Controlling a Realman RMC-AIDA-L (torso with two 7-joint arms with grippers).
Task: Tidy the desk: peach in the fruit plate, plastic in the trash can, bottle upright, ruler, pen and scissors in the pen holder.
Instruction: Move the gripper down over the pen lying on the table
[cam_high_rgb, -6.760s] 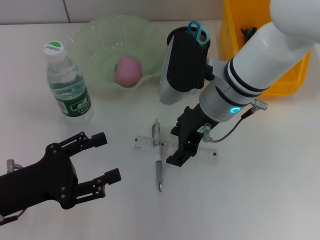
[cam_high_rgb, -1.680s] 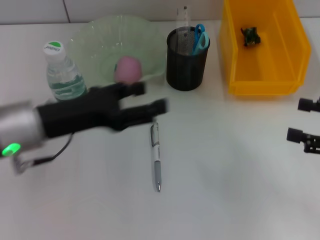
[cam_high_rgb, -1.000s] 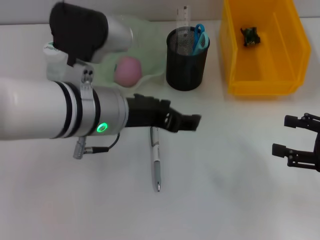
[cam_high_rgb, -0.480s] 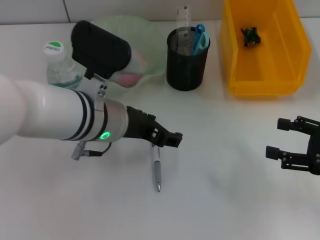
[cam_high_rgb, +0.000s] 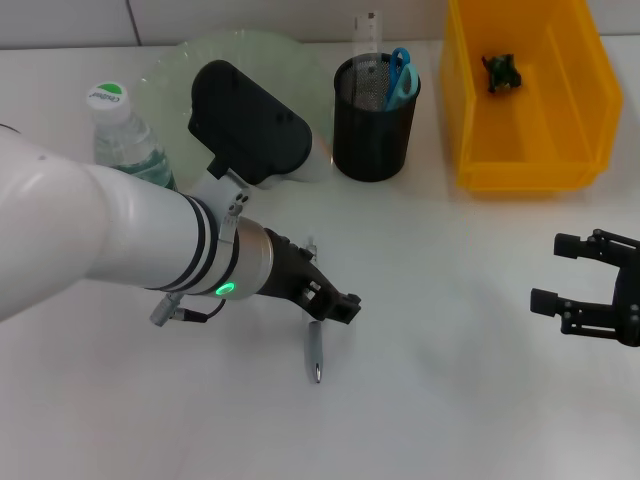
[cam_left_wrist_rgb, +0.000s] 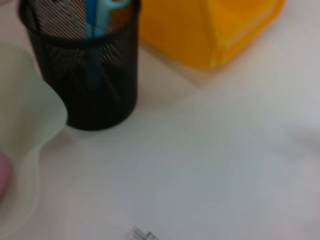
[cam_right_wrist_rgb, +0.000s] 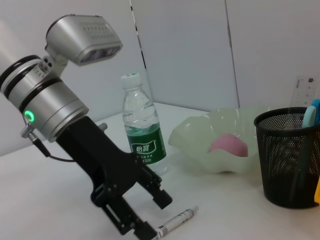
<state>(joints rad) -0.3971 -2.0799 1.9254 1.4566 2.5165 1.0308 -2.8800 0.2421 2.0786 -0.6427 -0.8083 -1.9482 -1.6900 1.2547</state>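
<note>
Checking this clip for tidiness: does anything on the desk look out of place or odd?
Only the pen stands out: it lies flat on the desk rather than in the pen holder, with the left hand down over it. The bottle stands upright; nothing looks spilled.

This looks like a test room or lab set up like an office desk. The big white table (cam_high_rgb: 450, 400) has desk things on it: a black mesh pen holder (cam_high_rgb: 373, 125) with blue scissors (cam_high_rgb: 401, 70) and a clear ruler (cam_high_rgb: 368, 35) inside, and a yellow plastic bin (cam_high_rgb: 525, 100). Plain grey wall panels (cam_right_wrist_rgb: 185, 50) stand behind the table, like in a work room
</note>
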